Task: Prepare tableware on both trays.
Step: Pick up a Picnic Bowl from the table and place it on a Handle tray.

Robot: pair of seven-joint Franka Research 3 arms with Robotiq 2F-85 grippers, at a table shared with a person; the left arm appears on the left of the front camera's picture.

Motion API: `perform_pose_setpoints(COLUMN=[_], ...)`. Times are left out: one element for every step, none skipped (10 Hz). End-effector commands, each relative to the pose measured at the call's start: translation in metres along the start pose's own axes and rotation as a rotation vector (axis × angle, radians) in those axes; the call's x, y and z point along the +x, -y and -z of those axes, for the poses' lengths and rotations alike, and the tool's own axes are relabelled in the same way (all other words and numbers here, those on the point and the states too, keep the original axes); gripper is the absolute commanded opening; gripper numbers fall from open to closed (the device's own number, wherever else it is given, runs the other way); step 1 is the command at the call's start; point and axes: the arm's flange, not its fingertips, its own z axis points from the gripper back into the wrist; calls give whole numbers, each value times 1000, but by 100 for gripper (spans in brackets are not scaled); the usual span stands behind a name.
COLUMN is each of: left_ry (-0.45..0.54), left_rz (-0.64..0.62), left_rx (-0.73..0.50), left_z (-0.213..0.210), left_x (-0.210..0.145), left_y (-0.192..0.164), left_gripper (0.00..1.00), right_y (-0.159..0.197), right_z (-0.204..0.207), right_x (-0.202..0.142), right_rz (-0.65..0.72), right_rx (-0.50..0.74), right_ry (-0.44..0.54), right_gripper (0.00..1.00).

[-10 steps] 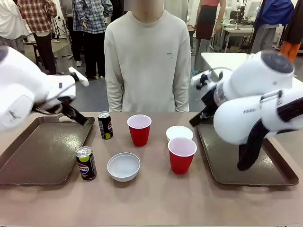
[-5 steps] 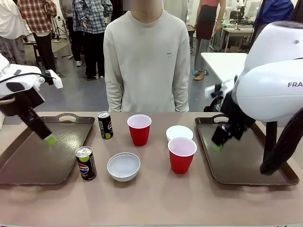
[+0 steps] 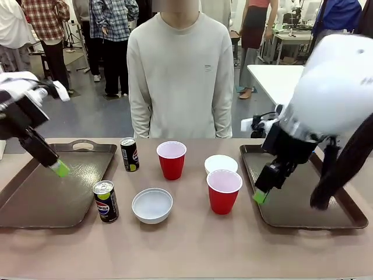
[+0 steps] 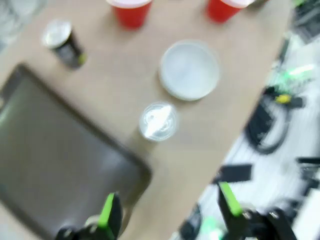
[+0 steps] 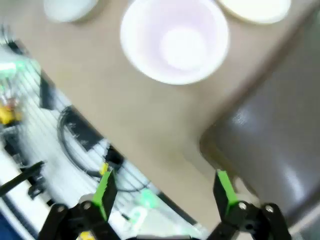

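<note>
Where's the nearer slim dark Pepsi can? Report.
Front view, left: the can stands upright between the dark brown plastic tray and the round white bowl.

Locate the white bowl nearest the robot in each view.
Front view: near bowl sits low centre, between the near can and near red cup.
Left wrist view: near bowl upper middle, blurred.
Right wrist view: near bowl cropped at top left.
Shared landmark: near red cup, beside it in all three.

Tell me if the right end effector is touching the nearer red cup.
Apart. In the front view, a strip of table shows between the right end effector and the nearer red cup.
</note>
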Motion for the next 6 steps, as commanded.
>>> perform_pose_setpoints(left_ry=[215, 289, 363, 402, 434, 468], left_rz=[-65, -124, -194, -246, -308, -369], left_rx=[-345, -417, -473, -518, -545, -562], left_z=[-43, -50, -53, -55, -59, -62], left_x=[-29, -40, -56, -70, -85, -103], left_y=[-19, -35, -44, -54, -67, -82], left_gripper=[100, 100, 100, 100, 100, 100], right_y=[37, 62, 86, 104, 120, 132], right_z=[-49, -61, -69, -73, -78, -82], right_x=[-46, -68, -95, -120, -142, -163], right_rz=[-19, 12, 22, 32, 26, 24], right_rx=[703, 875, 989, 1064, 1130, 1175], right_ry=[151, 297, 424, 505, 581, 664], right_gripper=[100, 100, 100, 100, 100, 100])
